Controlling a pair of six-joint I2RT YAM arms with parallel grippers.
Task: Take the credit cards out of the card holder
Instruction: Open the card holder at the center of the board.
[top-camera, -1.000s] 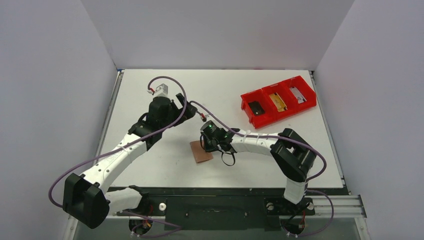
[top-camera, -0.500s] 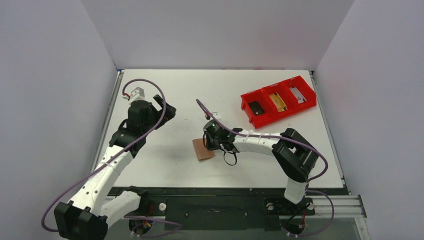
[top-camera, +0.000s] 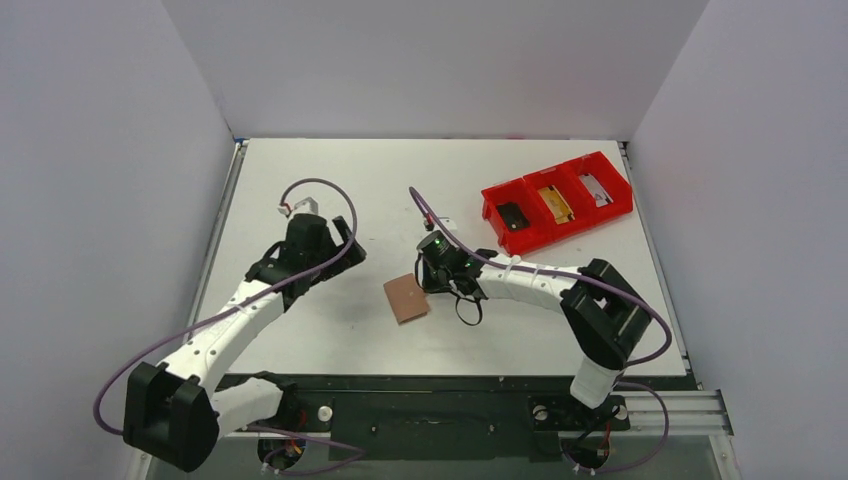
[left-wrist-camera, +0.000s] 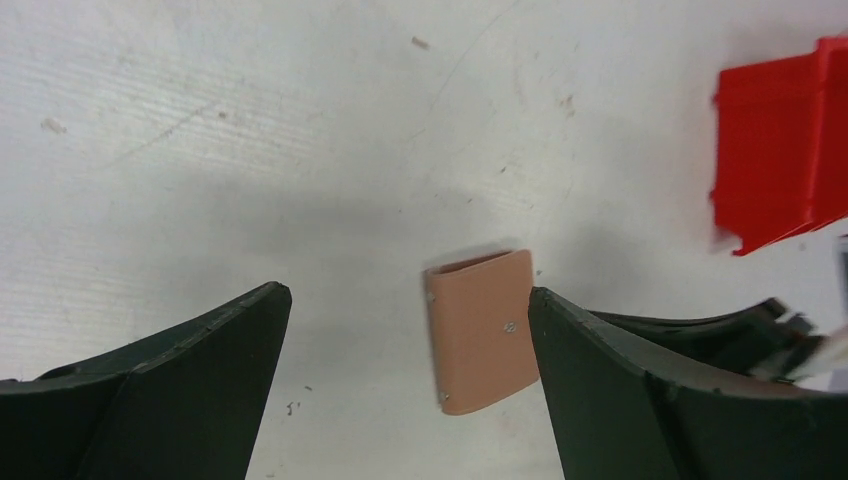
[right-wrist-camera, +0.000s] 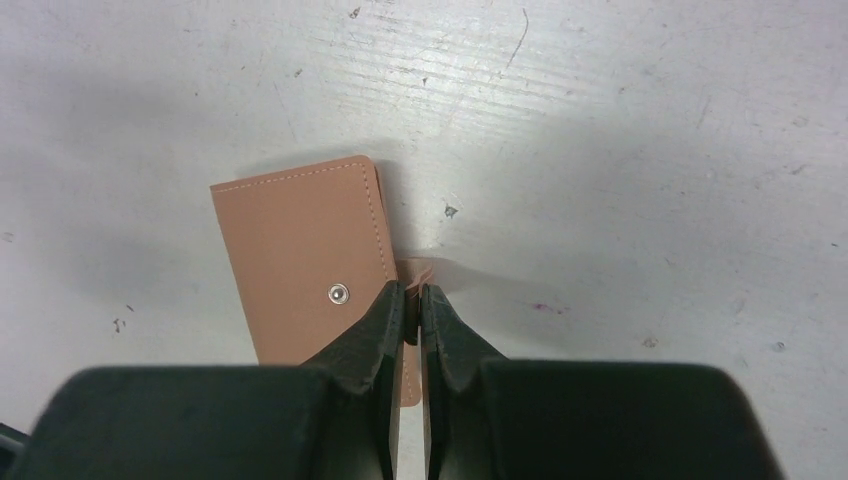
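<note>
Right gripper is pressed together on the tab at its tips, with the holder lying shut just left of them. I read that as a pinch to peel it open. Left gripper hangs spread wide, the holder ahead between its jaws, ready to pin it down.

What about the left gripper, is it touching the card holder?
Apart. The top external view shows a stretch of bare table between the open left gripper and the card holder.
</note>
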